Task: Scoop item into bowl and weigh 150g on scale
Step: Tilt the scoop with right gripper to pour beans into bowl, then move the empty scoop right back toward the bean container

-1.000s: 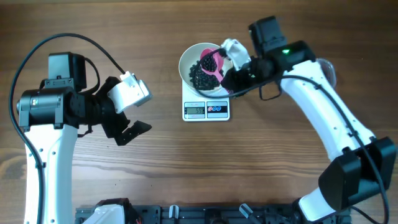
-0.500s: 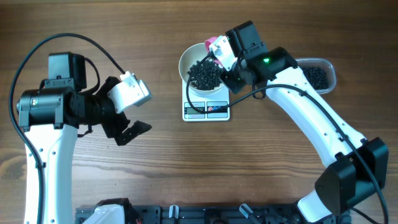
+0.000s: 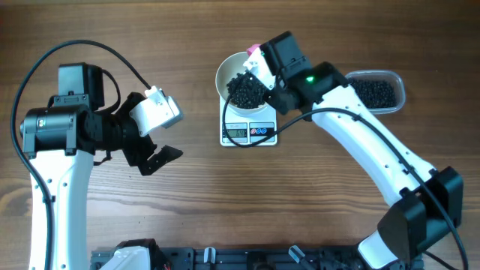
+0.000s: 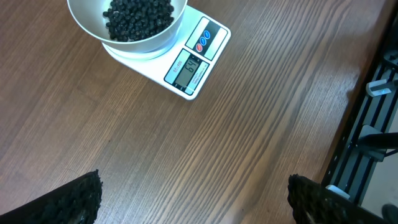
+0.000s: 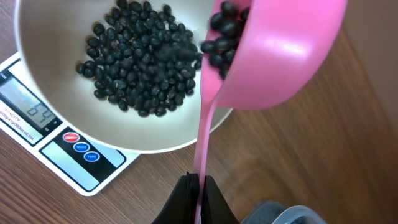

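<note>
Firmly, the right gripper [image 5: 198, 186] pinched the thin handle of a pink scoop [image 5: 273, 56], whose cup was tilted just ahead of it over the rim of the bowl [image 5: 43, 93], with beads [image 5: 221, 43] at its lip. Ahead and left, the bowl sat on the scale [image 5: 74, 165], heaped with beads; the left gripper [image 3: 156, 157] stood spread wide, far off, empty.

Both arms, left arm [image 3: 54, 176] and right arm [image 3: 373, 154], wear white shells over black joint housings. A thin black cable [image 3: 79, 43] arcs above the left; a green light [image 3: 308, 77] glows on the right. The left gripper [image 3: 162, 159] has rough black fingers [image 4: 74, 199].
</note>
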`<state>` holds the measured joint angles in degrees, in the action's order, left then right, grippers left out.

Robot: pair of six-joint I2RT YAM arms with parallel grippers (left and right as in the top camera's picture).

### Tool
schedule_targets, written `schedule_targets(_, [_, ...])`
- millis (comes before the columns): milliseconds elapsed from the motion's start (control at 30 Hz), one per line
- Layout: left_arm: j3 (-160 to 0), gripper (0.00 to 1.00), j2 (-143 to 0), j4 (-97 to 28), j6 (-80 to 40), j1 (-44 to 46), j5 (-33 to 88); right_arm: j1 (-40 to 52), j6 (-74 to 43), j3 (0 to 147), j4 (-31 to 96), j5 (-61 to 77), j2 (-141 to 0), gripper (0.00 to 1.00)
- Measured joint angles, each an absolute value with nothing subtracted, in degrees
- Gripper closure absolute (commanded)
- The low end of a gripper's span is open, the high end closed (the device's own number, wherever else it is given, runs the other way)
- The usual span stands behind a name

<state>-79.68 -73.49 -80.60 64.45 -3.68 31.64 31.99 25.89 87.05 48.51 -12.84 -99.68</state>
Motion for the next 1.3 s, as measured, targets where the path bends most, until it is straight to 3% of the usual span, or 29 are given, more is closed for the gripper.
schedule_targets(567, [-79.7, 0.00, -73.5, -80.6, 64.4, -3.7, 31.7, 34.1, 26.4, 87.0, 49.2, -17.8, -99.7, 0.96])
schedule_targets(900, [-79.7, 0.00, -73.5, -80.6, 64.4, -3.7, 31.7, 33.6, 21.0, 87.5, 58.0, -17.0, -98.7, 0.96])
schedule_targets(1300, [-79.7, 0.00, -73.5, -80.6, 64.4, -3.7, 31.7, 17.6, 13.7, 88.7, 75.9, -18.7, -90.3, 0.96])
